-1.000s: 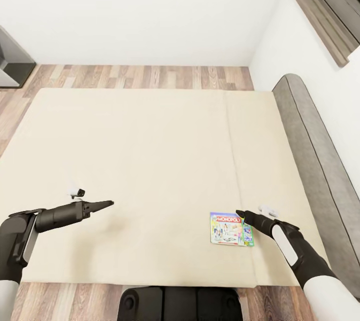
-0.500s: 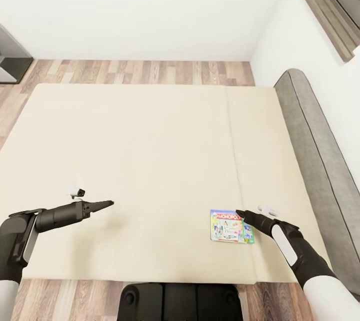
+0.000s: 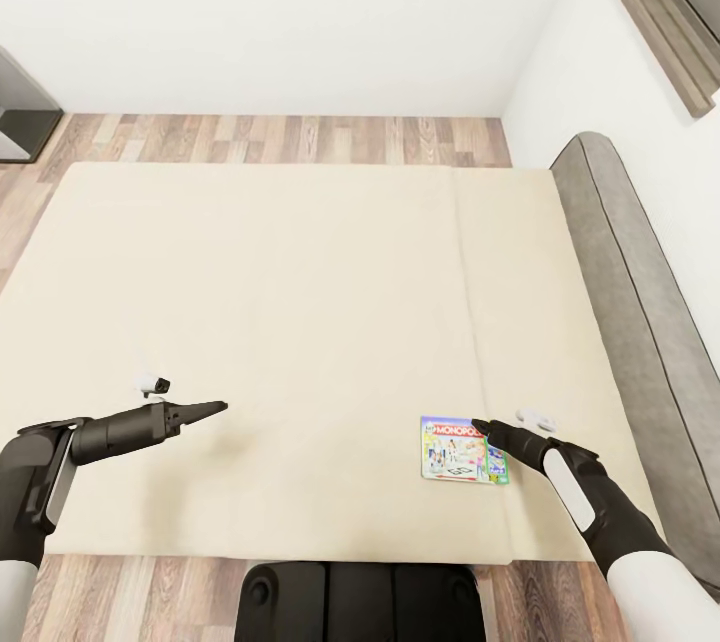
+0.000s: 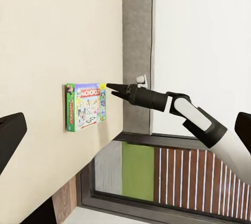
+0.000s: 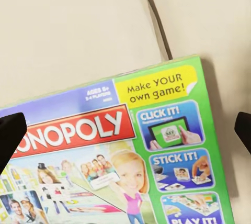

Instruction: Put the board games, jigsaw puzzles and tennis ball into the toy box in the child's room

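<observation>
Beige bed [image 3: 280, 322], grey headboard; one Monopoly board game [image 3: 462, 451] flat near headboard side.

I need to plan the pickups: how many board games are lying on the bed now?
1. The game lies flat near the bed's near edge, beside the right tool. No other shows on the mattress in view.

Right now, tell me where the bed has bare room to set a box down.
Nearly all of the bed is bare: the wide stretch from the Monopoly board game out to the far edge and left edge. The only tight spot is by the right gripper, beside the headboard.
</observation>
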